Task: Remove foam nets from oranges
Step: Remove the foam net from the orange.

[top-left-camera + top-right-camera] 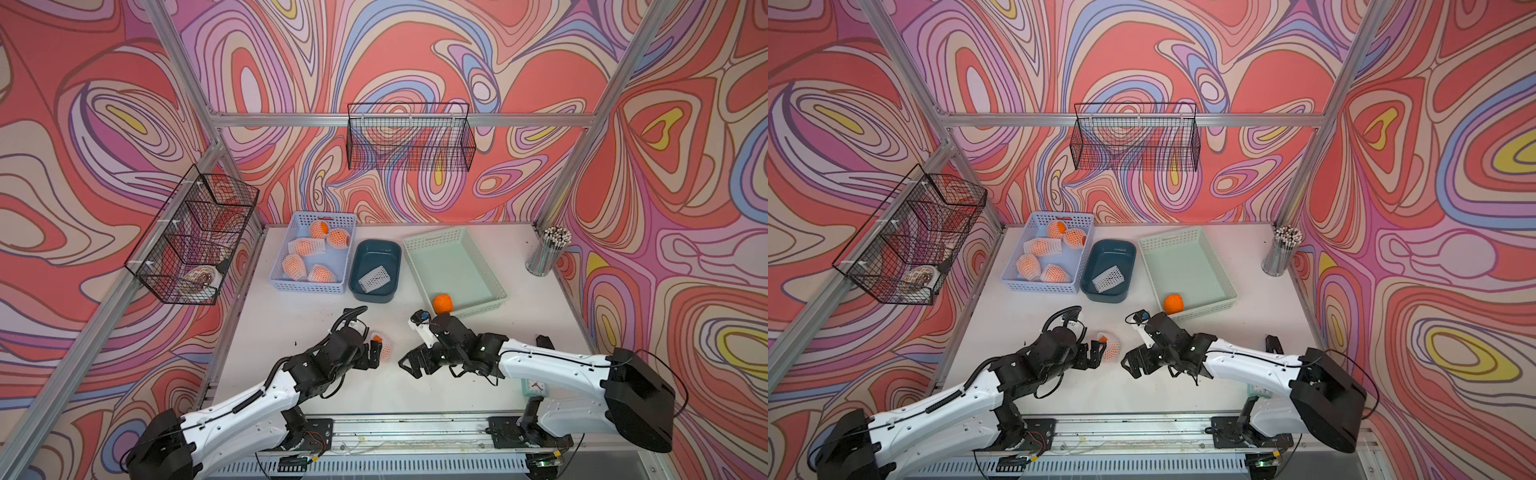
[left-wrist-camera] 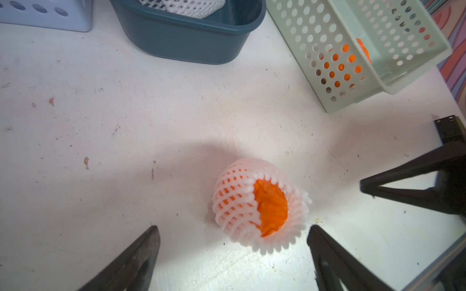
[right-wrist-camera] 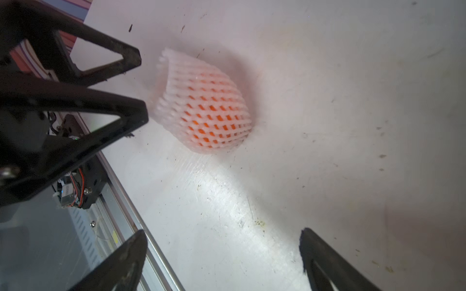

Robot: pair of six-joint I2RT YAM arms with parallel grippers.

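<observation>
Left gripper [image 2: 233, 228]: the fingers stand wide apart and hold nothing. The work piece sits just ahead of the tips, and no grip is closed on it.
Right gripper [image 3: 223, 233]: the fingers stand wide apart and are empty. They face the left gripper across a short gap.
Orange in work [image 2: 271, 206]: it lies on the tabletop [image 1: 291, 332] between the two grippers, closer to the left one.
Foam net [image 2: 234, 201]: it covers most of the orange in work. One end gapes and shows bare peel. Treat this net as not yet removed.
Dark blue tub [image 1: 372, 253]: it holds one empty net [image 1: 376, 279]. Count one sleeve as discarded.
Green tray [image 1: 482, 306]: it holds one bare orange [image 1: 442, 304] in its near corner. Count one fruit as finished.
Lavender basket [image 1: 307, 286]: it holds five wrapped oranges [image 1: 294, 266], each in its net. None of them is started.
Progress: you are early in the job. Of the seven fruits in view, one is done, one is in work and five wait.
Remaining work: strip the net on the tabletop, sort both parts, then repeat for the basket.
</observation>
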